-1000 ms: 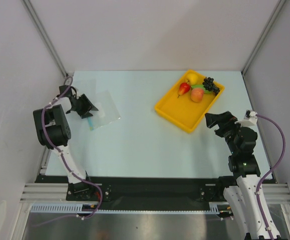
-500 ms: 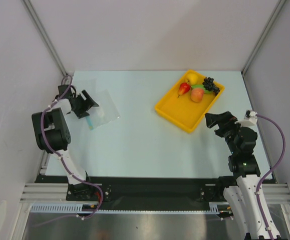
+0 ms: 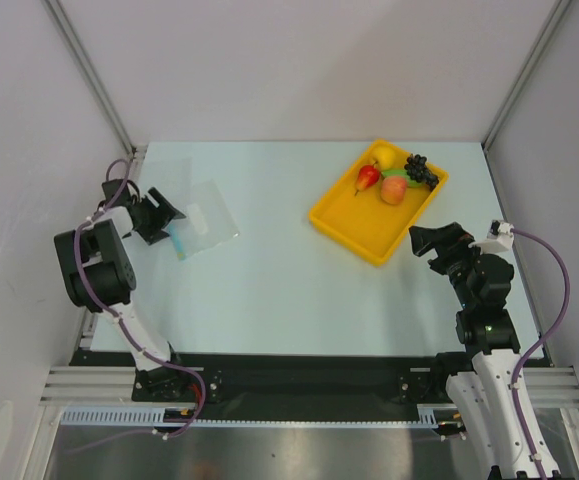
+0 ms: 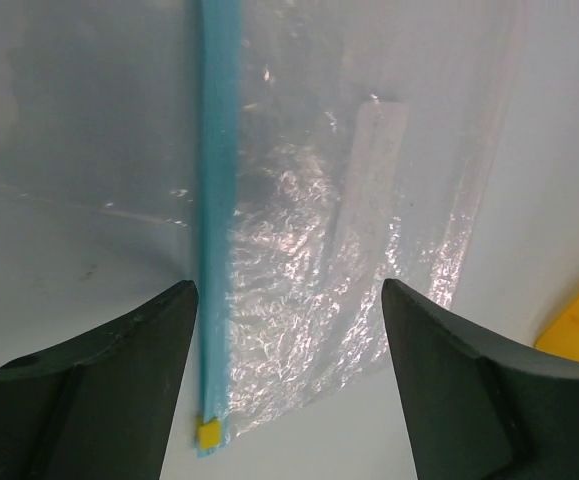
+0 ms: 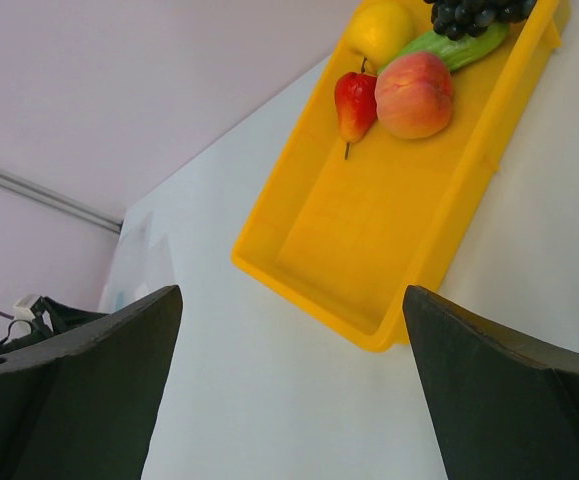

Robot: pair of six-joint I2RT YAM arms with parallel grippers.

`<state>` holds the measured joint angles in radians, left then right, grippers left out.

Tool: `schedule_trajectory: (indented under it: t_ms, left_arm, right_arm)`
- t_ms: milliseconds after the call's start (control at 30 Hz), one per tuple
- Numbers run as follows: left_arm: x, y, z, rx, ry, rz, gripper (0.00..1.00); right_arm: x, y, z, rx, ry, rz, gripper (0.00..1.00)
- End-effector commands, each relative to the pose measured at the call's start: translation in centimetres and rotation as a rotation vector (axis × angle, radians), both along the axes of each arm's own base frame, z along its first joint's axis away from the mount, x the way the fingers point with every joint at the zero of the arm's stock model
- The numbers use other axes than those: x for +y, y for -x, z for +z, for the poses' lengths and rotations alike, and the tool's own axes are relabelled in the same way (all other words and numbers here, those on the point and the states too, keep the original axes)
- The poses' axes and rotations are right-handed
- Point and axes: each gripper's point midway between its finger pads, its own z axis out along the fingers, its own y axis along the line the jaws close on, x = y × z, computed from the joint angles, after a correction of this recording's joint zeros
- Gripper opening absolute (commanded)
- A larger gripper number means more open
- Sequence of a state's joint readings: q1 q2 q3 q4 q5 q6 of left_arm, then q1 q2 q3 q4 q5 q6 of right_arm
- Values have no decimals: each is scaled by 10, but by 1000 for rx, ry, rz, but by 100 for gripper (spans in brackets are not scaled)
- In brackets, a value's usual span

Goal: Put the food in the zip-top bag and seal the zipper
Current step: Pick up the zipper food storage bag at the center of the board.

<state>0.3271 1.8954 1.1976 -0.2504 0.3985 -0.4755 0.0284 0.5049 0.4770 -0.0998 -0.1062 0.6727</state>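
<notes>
Both grippers open, nothing grabbed, bag empty on the left side

Left gripper has its fingers spread wide over the zip-top bag, which lies flat on the table; the teal zipper runs up just beside one finger, with a little yellow tab at its near end. Right gripper is wide too, holding nothing, near the yellow tray. The food sits bunched at the tray's far end, well apart from the bag: red fruit, peach, yellow one, green one, black grapes
</notes>
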Motion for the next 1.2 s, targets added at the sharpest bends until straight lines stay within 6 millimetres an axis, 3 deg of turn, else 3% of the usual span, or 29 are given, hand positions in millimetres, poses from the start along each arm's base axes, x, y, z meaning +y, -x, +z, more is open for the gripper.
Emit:
schedule_trajectory:
  t_ms: [0, 300, 500, 667, 767, 800, 900, 933, 1033, 1067, 1100, 1133, 1167]
  left_arm:
    - [21, -6, 25, -76, -9, 75, 79]
    - [30, -7, 20, -59, -26, 106, 80]
    - [16, -2, -15, 1, 46, 101, 74]
    - [7, -5, -21, -13, 67, 89, 49]
    - [-4, -9, -19, -34, 77, 54, 17]
    - [-9, -8, -20, -38, 81, 42, 0]
    - [-25, -10, -8, -75, 51, 6, 0]
    - [-27, -12, 7, -106, 12, 5, 1]
    - [-60, -6, 27, -151, -52, -51, 0]
    - [-81, -8, 51, -228, -78, -82, 0]
    - [-95, 7, 47, -222, -71, -102, 0]
    - [-107, 7, 59, -271, -59, -112, 0]
    - [-124, 9, 85, -359, -55, -140, 1]
  right_arm:
    - [-1, -2, 13, -40, 1, -1, 100]
    - [0, -2, 13, -44, 1, 4, 100]
    - [-1, -2, 12, -42, 1, -2, 100]
    - [0, -2, 13, -44, 1, 1, 100]
    - [0, -2, 13, -45, -1, 0, 100]
    - [0, -2, 12, -42, 0, -1, 100]
    - [1, -2, 13, -46, -1, 5, 100]
    - [0, -2, 13, -47, 0, 5, 100]
    - [4, -2, 14, -55, 4, 24, 100]
    - [7, -2, 20, -80, 5, 42, 100]
    - [14, -2, 14, -70, 13, 88, 99]
    - [20, -3, 18, -98, 13, 115, 97]
    - [24, -5, 21, -117, 15, 135, 96]
